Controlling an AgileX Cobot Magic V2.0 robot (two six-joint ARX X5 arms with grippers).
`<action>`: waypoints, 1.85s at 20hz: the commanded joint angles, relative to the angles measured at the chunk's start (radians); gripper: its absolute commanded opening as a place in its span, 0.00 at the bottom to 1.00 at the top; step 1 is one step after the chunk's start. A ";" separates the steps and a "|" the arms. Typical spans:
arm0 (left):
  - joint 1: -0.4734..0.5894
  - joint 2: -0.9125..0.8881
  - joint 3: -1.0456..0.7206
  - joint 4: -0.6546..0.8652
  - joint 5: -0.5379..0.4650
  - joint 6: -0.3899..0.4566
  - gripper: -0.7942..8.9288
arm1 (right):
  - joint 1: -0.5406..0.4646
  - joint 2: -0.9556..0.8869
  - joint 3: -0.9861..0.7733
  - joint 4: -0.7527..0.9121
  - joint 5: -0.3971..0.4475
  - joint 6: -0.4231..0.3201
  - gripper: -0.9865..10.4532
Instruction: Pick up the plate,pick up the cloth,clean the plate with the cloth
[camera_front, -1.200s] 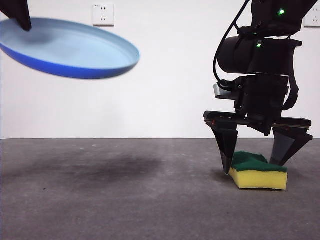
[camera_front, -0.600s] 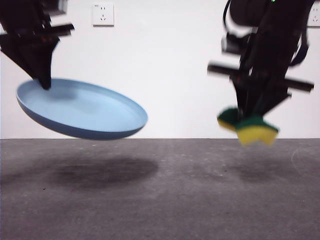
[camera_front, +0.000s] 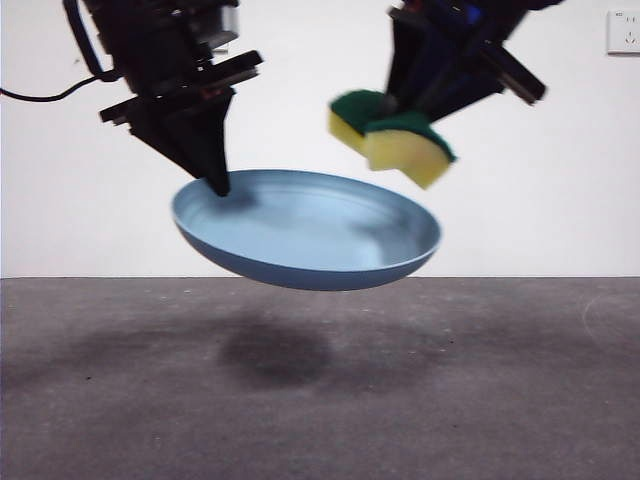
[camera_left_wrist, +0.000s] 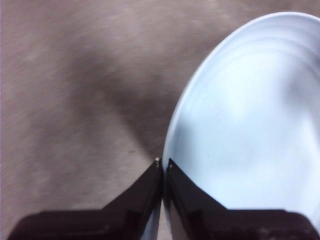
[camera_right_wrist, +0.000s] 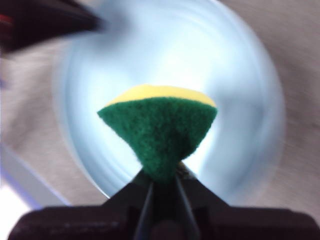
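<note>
Front view: plate (camera_front: 310, 235) tilted, airborne

Motion blur smears the plate (camera_right_wrist: 240, 90), its far edge perhaps cropped.

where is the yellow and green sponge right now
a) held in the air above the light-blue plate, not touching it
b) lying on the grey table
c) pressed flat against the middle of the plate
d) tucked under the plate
a: the right gripper pinches the yellow foam sponge with the green scouring layer in the air over the round light-blue plastic plate, with a gap between them; the left gripper holds the plate by its rim.
</note>
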 joint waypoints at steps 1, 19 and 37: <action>-0.014 0.000 -0.002 0.012 -0.001 -0.032 0.07 | 0.008 0.002 -0.005 0.000 0.031 -0.001 0.08; -0.036 0.000 -0.002 0.049 0.153 -0.063 0.07 | 0.130 0.243 -0.005 0.196 0.045 0.019 0.08; -0.005 0.000 -0.002 -0.098 0.266 0.022 0.07 | 0.064 0.243 -0.005 0.102 0.436 -0.031 0.08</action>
